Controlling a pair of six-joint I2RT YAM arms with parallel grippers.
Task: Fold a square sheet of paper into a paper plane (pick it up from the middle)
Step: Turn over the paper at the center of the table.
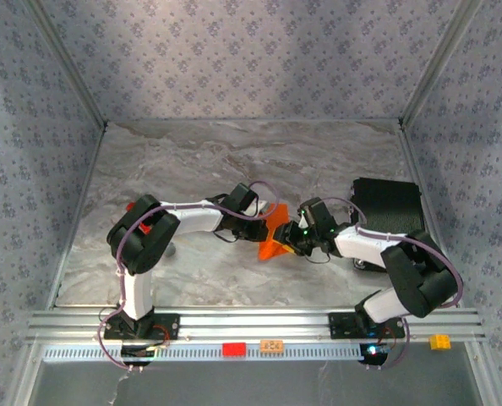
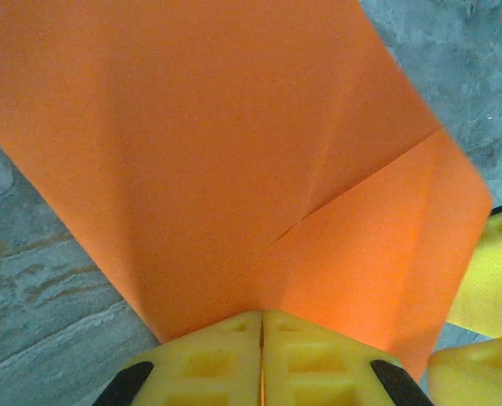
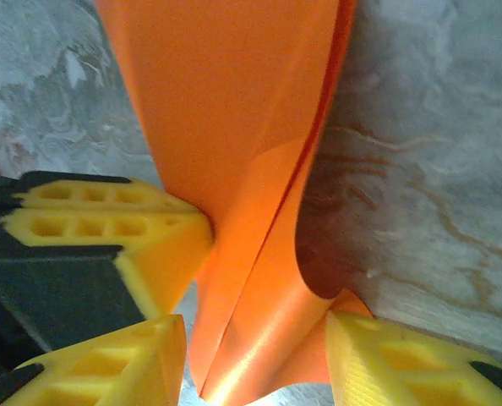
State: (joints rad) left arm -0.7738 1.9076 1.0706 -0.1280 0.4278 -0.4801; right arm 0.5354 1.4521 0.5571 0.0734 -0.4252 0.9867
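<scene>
The orange square sheet of paper (image 1: 275,239) hangs over the middle of the table, folded, between the two grippers. In the left wrist view the paper (image 2: 234,152) shows a slanted flap edge and spreads wide above my left gripper (image 2: 262,317), which is shut on its lower edge. In the right wrist view the paper (image 3: 234,101) narrows downward into a curled double layer. My right gripper (image 3: 255,338) is open, one finger on each side of that lower end, the right pad touching a corner. The left gripper's fingers (image 3: 116,224) pinch the paper from the left.
A black flat object (image 1: 388,203) lies at the right of the marbled table (image 1: 234,152). A red part (image 1: 138,205) sits behind the left arm. Small red (image 1: 233,348), orange (image 1: 272,345) and yellow (image 1: 439,342) blocks rest on the front rail. Patterned walls close three sides.
</scene>
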